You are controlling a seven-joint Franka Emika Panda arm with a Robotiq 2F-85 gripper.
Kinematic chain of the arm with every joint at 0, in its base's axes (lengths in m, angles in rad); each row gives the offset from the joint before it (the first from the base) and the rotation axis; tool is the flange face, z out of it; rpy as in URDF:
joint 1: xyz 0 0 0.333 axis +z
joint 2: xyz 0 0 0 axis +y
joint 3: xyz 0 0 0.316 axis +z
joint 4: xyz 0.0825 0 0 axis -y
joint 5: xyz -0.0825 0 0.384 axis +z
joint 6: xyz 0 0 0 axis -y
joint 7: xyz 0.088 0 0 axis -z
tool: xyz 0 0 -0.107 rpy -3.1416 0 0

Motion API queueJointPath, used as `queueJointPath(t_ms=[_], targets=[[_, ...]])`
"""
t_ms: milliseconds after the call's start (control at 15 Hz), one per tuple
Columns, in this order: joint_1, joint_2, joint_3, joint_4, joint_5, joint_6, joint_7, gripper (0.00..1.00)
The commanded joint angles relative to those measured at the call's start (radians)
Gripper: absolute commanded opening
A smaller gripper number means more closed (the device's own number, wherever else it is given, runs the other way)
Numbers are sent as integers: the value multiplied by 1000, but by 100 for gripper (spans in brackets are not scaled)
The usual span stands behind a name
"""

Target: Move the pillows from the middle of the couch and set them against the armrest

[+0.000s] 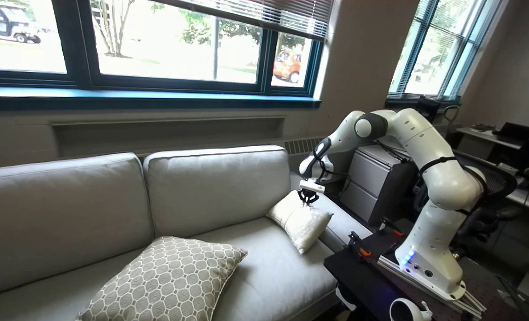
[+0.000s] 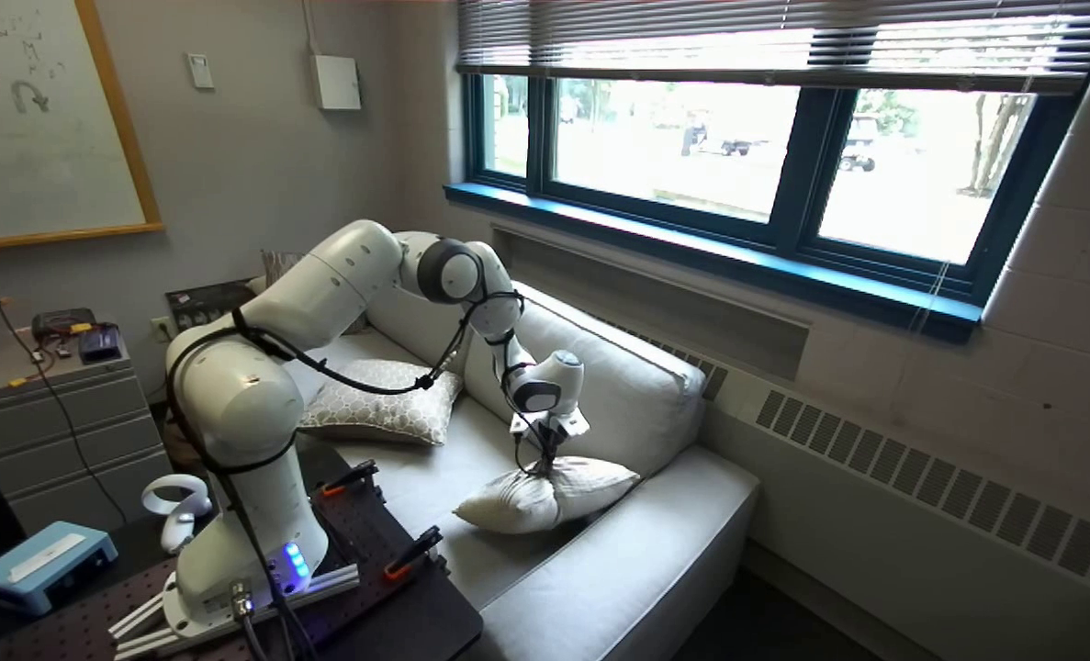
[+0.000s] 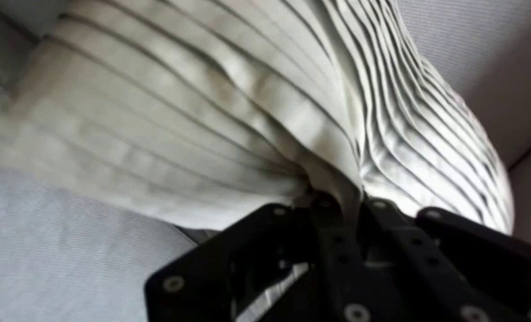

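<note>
You have your black two-finger claw closed upon the small square white fabric pillow under it; the larger beige-and-white lattice fabric pillow lies well apart from it

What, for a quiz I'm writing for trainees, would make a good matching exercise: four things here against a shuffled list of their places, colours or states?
Things:
1. lattice pillow
2. gripper
3. window frame
4. white pillow

Places, colours or states:
A. closed on the white pillow
B. pinched into folds
C. lying on the couch, clear of the gripper
D. teal-blue

Right pairs: 1-C; 2-A; 3-D; 4-B
</note>
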Motion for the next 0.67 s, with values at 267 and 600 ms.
queueJointPath(t_ms=[267,600], targets=[[-141,-56,119,-227,122,188,-29,9],[-136,-84,75,-244,106,174,22,8]])
